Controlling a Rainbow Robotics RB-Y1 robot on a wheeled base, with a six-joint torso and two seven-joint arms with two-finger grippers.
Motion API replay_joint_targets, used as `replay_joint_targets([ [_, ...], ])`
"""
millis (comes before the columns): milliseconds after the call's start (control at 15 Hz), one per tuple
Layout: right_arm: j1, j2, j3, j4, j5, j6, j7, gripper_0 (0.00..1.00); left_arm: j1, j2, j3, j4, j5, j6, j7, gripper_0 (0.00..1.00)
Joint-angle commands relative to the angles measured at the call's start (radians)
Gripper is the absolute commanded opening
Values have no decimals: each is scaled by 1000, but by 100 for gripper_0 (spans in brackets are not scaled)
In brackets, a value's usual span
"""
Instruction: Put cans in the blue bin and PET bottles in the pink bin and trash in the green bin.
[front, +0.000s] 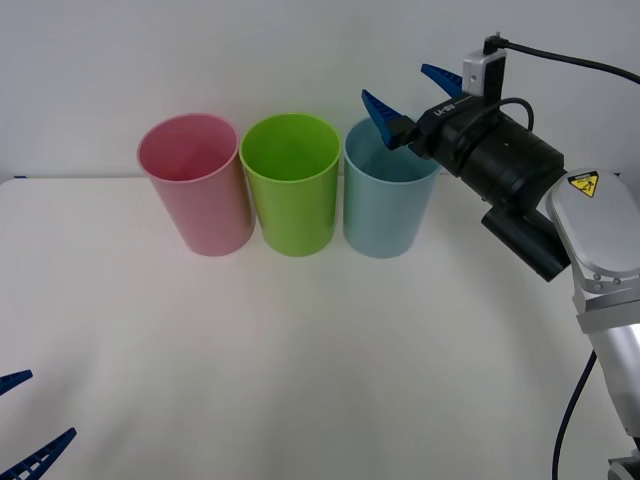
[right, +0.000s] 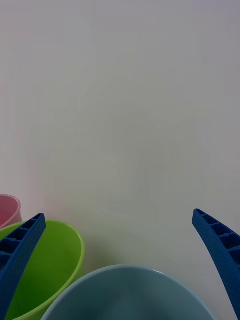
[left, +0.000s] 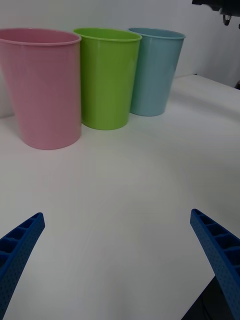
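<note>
Three tall bins stand in a row at the back of the white table: the pink bin (front: 195, 185) (left: 42, 87) (right: 9, 209) on the left, the green bin (front: 291, 183) (left: 107, 77) (right: 55, 265) in the middle, the blue bin (front: 388, 205) (left: 156, 70) (right: 130, 295) on the right. My right gripper (front: 408, 92) (right: 120, 265) hovers open just above the blue bin's rim, nothing between its fingers. My left gripper (front: 25, 420) (left: 117, 260) is held open well above the table's front left corner. The cans and PET bottles are out of view.
A plain white wall rises right behind the bins. The right arm's black forearm (front: 505, 160) and its cable reach in from the right side. The table's right edge (left: 220, 87) runs past the blue bin.
</note>
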Motion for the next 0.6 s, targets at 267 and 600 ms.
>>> replay_joint_targets([
  [267,198,-47,-170,-222,-103,-330,-12,100,0,0,0,0,0,0,0,100],
  [600,463,-151,-208,-432,-227,-425,8,100,0,0,0,0,0,0,0,100],
])
